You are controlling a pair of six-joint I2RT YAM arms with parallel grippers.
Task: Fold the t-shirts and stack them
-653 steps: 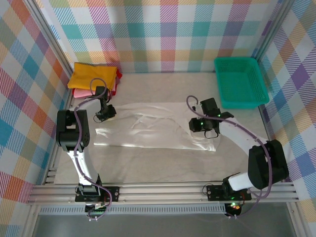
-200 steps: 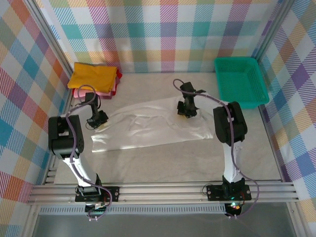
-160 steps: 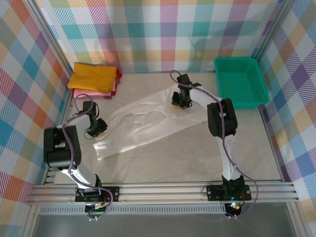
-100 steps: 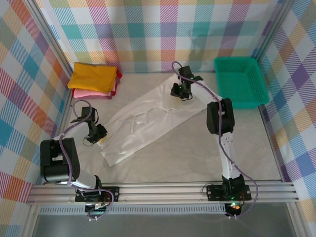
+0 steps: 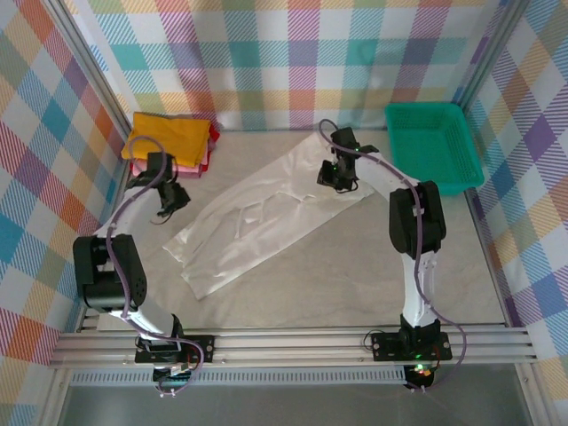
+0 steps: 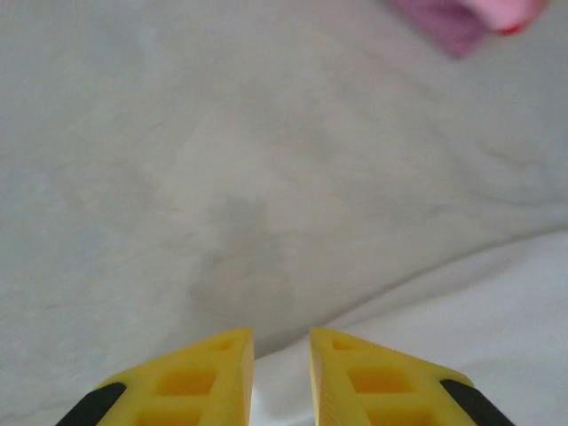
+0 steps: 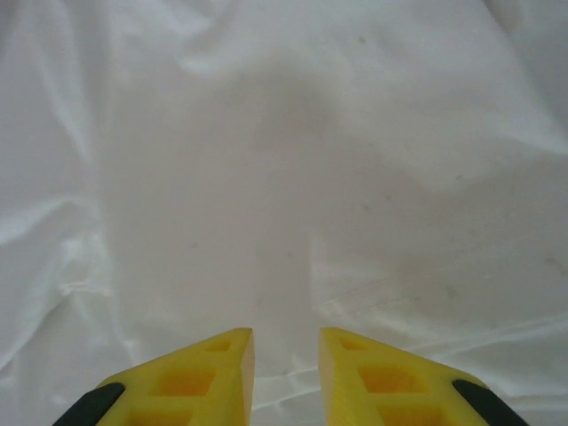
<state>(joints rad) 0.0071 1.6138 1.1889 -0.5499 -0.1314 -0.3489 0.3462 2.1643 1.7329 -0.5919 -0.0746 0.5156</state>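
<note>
White shirt (image 5: 257, 231) lies flat, diagonal across the table (image 5: 293, 306). My right gripper (image 5: 335, 175) is over its far end. My left gripper (image 5: 169, 197) is at its left edge, near the folded stack (image 5: 169, 142). Both jaws show a narrow slit; I can't tell if either pinches cloth.

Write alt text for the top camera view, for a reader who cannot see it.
A white shirt lies diagonally on the table, with the right hand over its far end and the left hand beside its left side. Some folded shirts sit far left, a green basket far right.
</note>
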